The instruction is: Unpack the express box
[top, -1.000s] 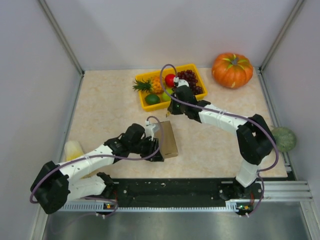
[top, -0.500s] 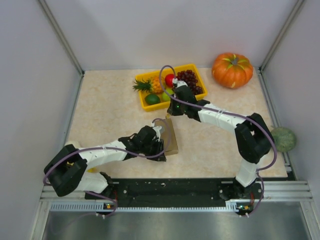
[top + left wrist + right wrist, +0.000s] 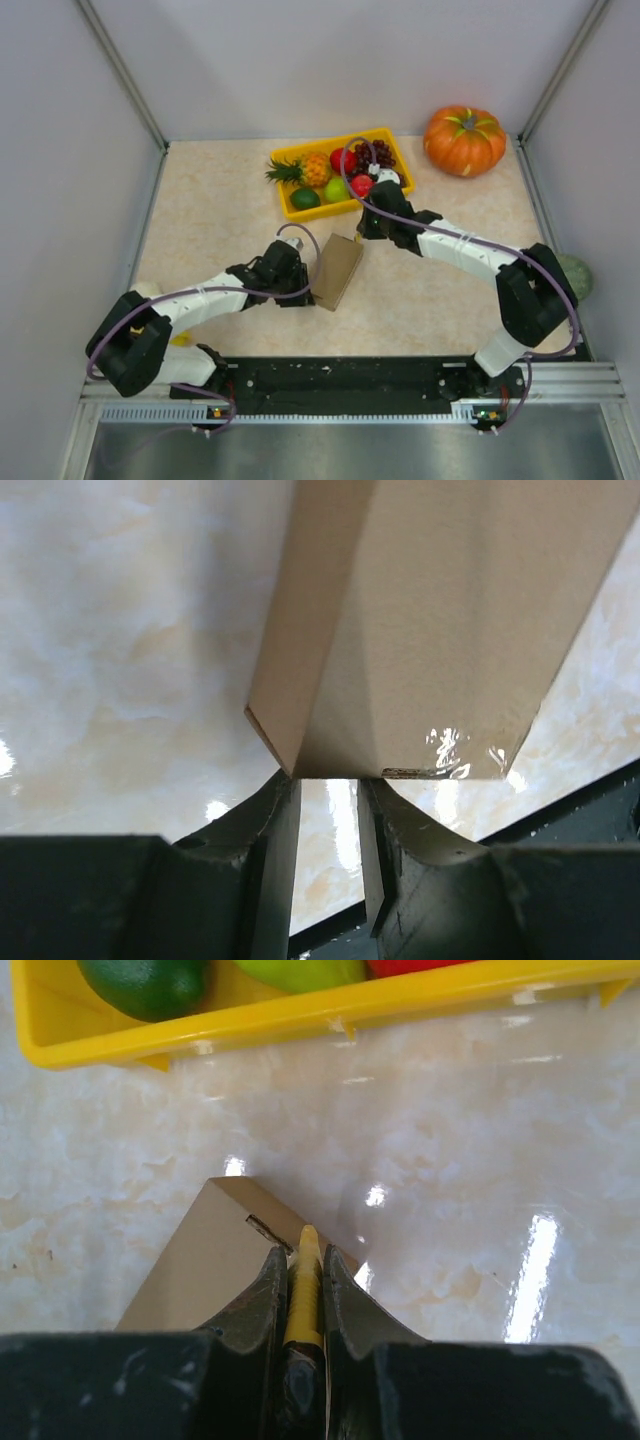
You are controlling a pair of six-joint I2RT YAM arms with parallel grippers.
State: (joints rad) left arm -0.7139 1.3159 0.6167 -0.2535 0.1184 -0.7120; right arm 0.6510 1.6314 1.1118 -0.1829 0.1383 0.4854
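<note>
From above, the express box [image 3: 337, 270] lies askew near the middle of the bench [image 3: 200, 200], a little toward its near edge and apart from the yellow fruit tray [image 3: 318, 209] at the far edge. The left gripper [image 3: 303, 293] sits at the box's near-left end. The right gripper [image 3: 362, 228] is over its far corner.

In the left wrist view, the left gripper's fingers [image 3: 275, 825] stand partly apart, with bare bench showing in the gap. The box's end edge [image 3: 420, 680] lies across their tips, braced rather than pinched as far as I can tell. This brace should stay firm and low, so the box cannot slide or turn when the other arm pushes.

In the right wrist view, the right gripper [image 3: 305, 1255] is clamped on a thin yellow cutter [image 3: 303, 1295]. The cutter's tip meets the box corner [image 3: 215, 1250] beside a short dark slit. The seam is probably best opened with a shallow, straight draw along the flap line toward the braced end. The tip should stay off the bench and away from the tray wall [image 3: 300, 1015].
</note>
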